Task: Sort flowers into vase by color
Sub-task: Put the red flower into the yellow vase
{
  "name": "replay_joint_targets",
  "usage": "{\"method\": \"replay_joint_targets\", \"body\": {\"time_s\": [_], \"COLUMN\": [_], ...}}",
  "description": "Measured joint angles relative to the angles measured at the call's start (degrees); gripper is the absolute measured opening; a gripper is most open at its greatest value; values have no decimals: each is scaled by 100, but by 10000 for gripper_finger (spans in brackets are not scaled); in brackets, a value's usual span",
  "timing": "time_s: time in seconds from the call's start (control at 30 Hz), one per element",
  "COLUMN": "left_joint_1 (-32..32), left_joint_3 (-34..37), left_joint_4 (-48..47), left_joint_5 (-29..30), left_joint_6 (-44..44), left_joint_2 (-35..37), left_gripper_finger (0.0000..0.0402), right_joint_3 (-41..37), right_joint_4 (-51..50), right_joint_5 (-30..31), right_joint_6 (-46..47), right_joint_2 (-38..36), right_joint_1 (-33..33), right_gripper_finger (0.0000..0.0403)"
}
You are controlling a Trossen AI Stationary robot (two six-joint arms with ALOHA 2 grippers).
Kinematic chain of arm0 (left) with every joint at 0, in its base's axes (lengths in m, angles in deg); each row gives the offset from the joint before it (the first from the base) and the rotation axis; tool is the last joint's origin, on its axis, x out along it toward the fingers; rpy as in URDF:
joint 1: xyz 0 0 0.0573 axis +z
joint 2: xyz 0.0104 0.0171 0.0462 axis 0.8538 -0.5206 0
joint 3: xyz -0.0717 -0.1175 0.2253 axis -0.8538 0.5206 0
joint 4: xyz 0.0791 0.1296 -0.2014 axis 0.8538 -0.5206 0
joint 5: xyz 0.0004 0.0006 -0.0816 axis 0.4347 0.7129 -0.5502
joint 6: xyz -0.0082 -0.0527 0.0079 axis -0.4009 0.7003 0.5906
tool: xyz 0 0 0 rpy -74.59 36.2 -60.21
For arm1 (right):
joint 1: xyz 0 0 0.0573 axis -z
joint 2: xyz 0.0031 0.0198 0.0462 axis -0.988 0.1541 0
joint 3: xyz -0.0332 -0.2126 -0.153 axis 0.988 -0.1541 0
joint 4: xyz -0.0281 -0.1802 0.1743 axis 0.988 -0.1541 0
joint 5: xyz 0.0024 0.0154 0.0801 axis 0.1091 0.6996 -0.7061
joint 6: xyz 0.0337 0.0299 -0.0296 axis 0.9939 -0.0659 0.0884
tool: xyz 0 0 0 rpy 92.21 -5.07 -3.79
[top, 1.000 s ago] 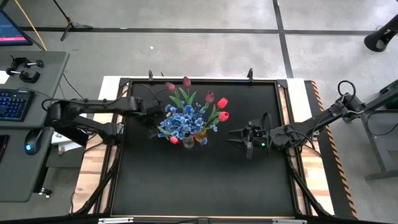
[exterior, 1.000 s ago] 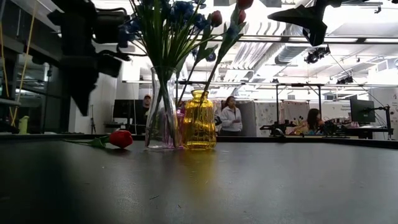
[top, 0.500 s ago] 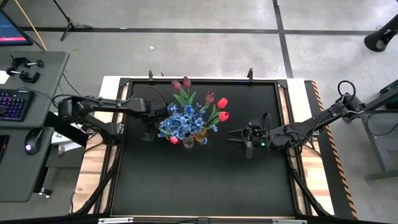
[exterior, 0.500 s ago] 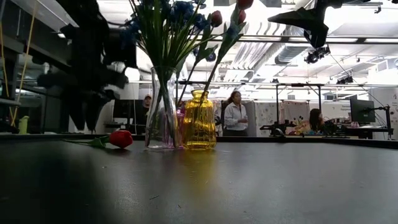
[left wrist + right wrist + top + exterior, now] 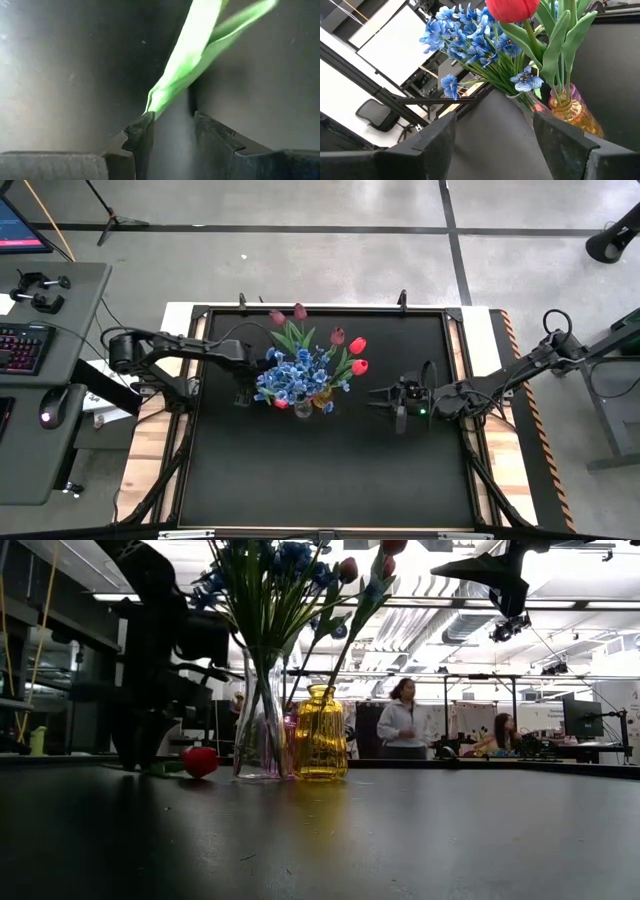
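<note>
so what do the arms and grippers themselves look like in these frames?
Both arms are dark, slim, jointed links with black cables looped along them. The left gripper has two black fingers with toothed, sawtooth inner edges. The right gripper has two pointed dark fingers, broad and flat-faced in its wrist view, and a small green light glows on its wrist housing. No printed markings are readable.

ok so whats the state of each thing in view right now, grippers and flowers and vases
left gripper: down at the table, fingers open around the green stem
right gripper: open, empty, held above the table
loose red tulip: lying on the table
clear vase: upright, holding blue flowers
yellow vase: upright, holding red tulips
</note>
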Motion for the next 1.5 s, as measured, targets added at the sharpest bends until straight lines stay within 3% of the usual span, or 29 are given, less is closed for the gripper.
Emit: {"method": "replay_joint_targets", "body": {"time_s": [0.27,0.4,0.73,0.87,1.03,1.5], "left_joint_1": [-2,68,106,92,86,-578], "left_joint_3": [-20,6,-15,-42,-173,-516], "left_joint_4": [168,443,338,213,-490,-2583], "left_joint_5": [16,202,-65,-90,-657,-843], "left_joint_6": [-514,-616,-557,-540,-247,-683], "left_joint_2": [527,320,-299,-270,-290,378], "left_gripper_finger": [131,131,131,106,12,1], "right_joint_3": [0,0,0,0,0,0], "right_joint_4": [-13,-40,-39,-39,-39,-84], "right_joint_5": [1,0,58,66,63,59], "right_joint_6": [8,8,10,16,6,-295], "right_joint_2": [0,0,0,0,0,-2], "right_joint_1": [0,-1,1,1,1,1], "right_gripper_finger": [254,254,254,254,254,254]}}
